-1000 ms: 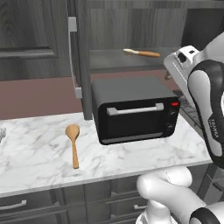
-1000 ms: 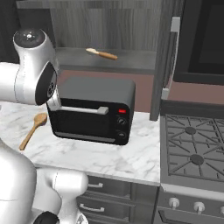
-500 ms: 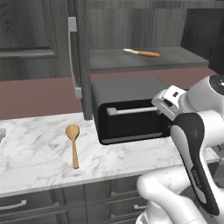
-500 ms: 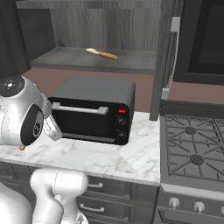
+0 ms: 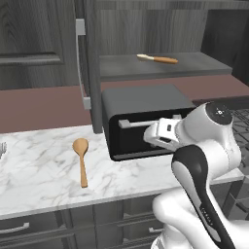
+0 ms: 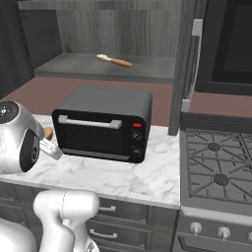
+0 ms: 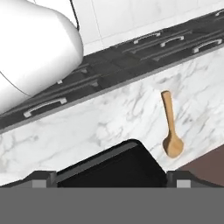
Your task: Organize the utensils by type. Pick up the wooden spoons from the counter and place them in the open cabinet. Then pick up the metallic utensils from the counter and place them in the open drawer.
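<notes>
Jaws spread wide and empty, the gripper point(image 7: 112, 177) hovers in front of the black toaster oven point(image 5: 146, 121), near the light, stiff, all-brown wooden spoon point(image 5: 81, 159) on the white marble counter point(image 5: 39, 180), best pinched mid-handle.

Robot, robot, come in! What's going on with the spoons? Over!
Gripper open, holding nothing. One wooden spoon already on the cabinet shelf. Brown wooden spoon lying on the counter. Toaster oven beside it, behind the hand.

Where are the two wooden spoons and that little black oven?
Brown wooden spoon point(image 5: 81, 160), left base view, handle near the bowl.
Pale-bowled wooden spoon point(image 6: 114, 60), right base view, mid-handle.
Toaster oven point(image 6: 98, 135), right base view, glass door.
</notes>
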